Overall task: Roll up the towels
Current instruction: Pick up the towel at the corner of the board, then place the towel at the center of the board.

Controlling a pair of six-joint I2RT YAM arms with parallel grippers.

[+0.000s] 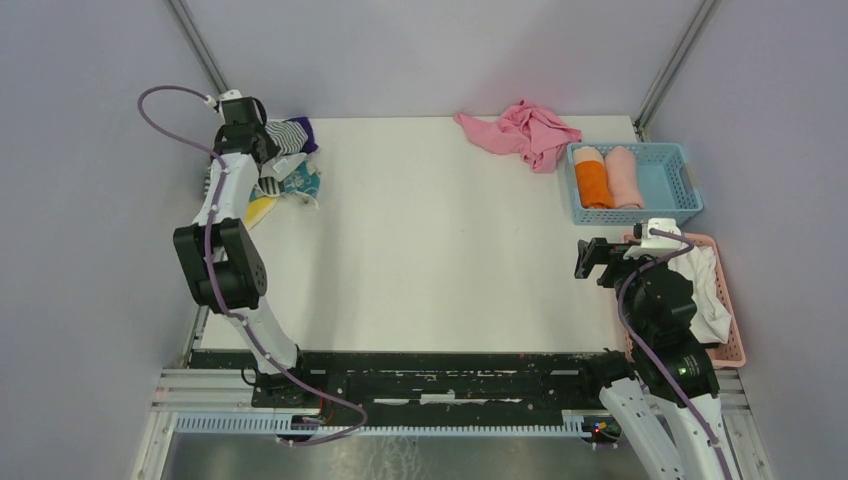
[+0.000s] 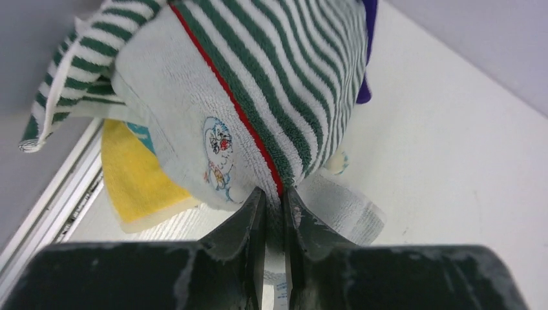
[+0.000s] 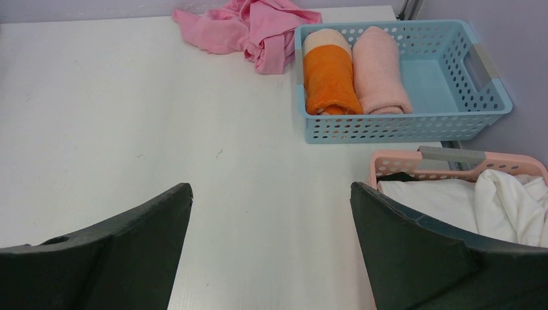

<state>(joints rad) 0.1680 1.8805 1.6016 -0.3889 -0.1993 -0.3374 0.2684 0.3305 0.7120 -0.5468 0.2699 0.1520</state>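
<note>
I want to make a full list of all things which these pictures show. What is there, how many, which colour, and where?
striped towel: 1, green-and-white, top of the pile in the far left corner
teal-and-white towel: 1, same pile
yellow towel: 1, yellow, under the striped towel
purple towel: 1, purple, behind the striped towel
pink cloth: 1, pink, crumpled at the far edge
blue basket: 1, light blue, far right
orange roll: 1, orange, in the blue basket
pale pink roll: 1, beside the orange roll
pink basket: 1, pink, right edge
white fabric: 1, white, in the pink basket
table: 1, white
left gripper: 1, black, shut on the striped towel
right gripper: 1, black, open, beside the pink basket
</note>
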